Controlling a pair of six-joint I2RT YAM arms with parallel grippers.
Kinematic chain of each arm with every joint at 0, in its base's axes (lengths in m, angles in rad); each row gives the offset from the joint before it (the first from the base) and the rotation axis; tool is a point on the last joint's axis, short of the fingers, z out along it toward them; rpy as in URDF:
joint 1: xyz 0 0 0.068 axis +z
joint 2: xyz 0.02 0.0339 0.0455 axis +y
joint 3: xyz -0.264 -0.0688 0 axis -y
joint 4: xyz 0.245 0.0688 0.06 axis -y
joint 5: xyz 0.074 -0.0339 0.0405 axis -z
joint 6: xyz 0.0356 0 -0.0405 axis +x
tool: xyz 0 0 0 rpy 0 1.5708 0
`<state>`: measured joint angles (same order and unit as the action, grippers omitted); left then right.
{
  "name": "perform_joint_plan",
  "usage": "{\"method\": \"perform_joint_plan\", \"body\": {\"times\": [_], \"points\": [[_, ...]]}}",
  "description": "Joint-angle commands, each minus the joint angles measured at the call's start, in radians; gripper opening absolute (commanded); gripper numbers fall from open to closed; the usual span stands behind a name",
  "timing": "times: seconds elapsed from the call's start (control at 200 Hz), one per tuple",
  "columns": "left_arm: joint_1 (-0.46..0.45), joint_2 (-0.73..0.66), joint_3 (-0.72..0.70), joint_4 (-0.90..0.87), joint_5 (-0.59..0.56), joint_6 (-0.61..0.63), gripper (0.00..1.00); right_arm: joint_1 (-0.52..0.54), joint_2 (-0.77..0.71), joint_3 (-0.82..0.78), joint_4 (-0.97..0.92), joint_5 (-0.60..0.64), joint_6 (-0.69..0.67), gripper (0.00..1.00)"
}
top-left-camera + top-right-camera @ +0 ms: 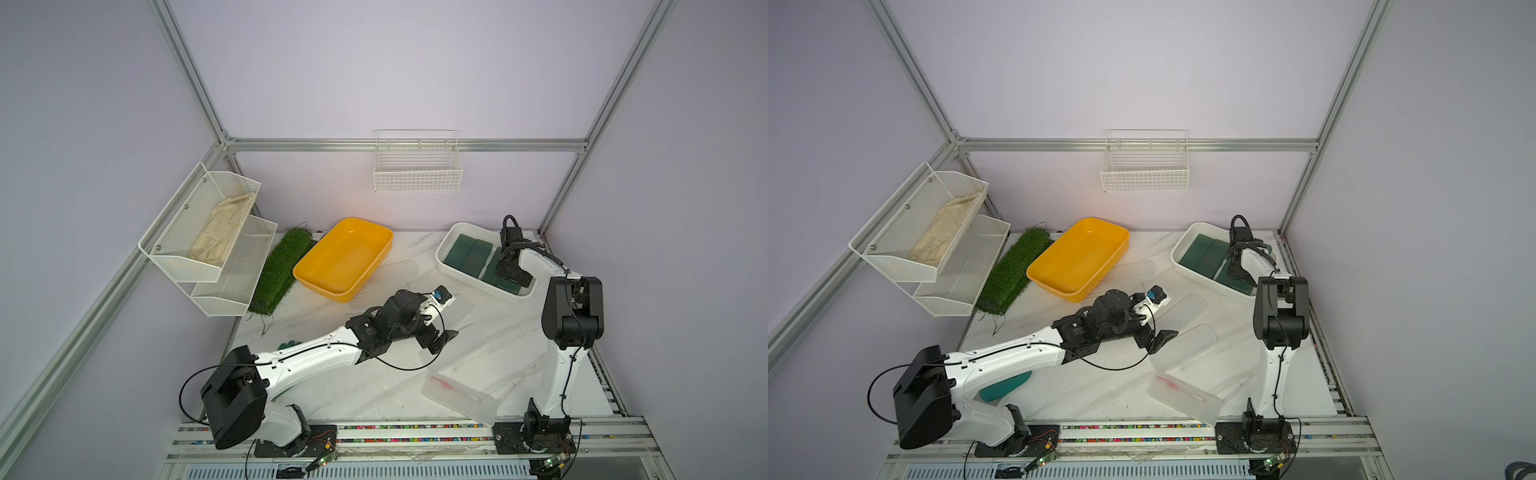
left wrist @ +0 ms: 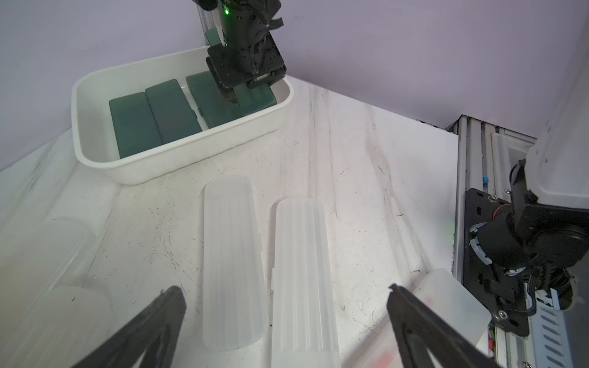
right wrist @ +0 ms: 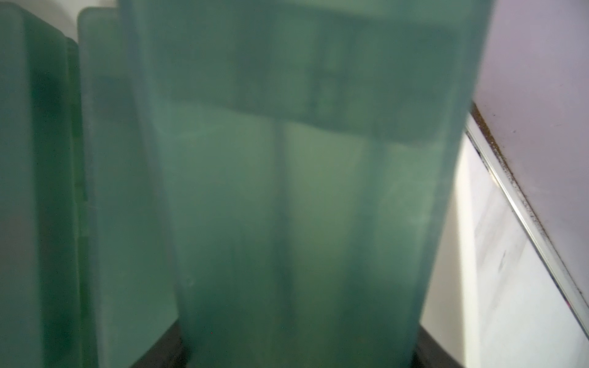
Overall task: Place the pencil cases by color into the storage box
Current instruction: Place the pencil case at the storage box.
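Your right fingers (image 2: pixel 230 94) pinch a dark green pencil case (image 3: pixel 302 207) inside the white storage box (image 2: pixel 178 153). Your left fingers (image 2: pixel 164 306), spread wide, hover over two frosted clear pencil cases (image 2: pixel 232 255) lying between them on the worktop (image 2: pixel 366 191).

Green pencil cases (image 2: pixel 153 118) in white box (image 2: pixel 178 153), frosted cases (image 2: pixel 232 264) on table (image 2: pixel 350 159), left tool (image 2: pixel 283 288) spread

translucent green case (image 3: pixel 302 191), frosted plastic cases (image 2: pixel 234 264), matt marbled table (image 2: pixel 350 159).
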<state>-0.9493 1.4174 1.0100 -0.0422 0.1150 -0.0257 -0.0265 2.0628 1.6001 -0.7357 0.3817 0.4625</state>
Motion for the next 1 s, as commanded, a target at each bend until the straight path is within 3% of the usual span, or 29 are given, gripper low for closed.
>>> {"method": "perform_joint_plan", "body": {"times": [0.0,0.56,0.99], "points": [[0.006,-0.04,0.002,0.038,-0.002,-0.017,1.0,-0.007,0.037,-0.013,-0.023,-0.016,0.004,0.64],[0.006,-0.049,-0.005,0.041,-0.006,-0.02,1.0,-0.01,0.062,-0.009,-0.027,-0.096,-0.005,0.65],[0.007,-0.055,-0.008,0.033,-0.02,-0.019,1.0,-0.01,0.102,0.016,-0.003,-0.257,-0.044,0.66]]}}
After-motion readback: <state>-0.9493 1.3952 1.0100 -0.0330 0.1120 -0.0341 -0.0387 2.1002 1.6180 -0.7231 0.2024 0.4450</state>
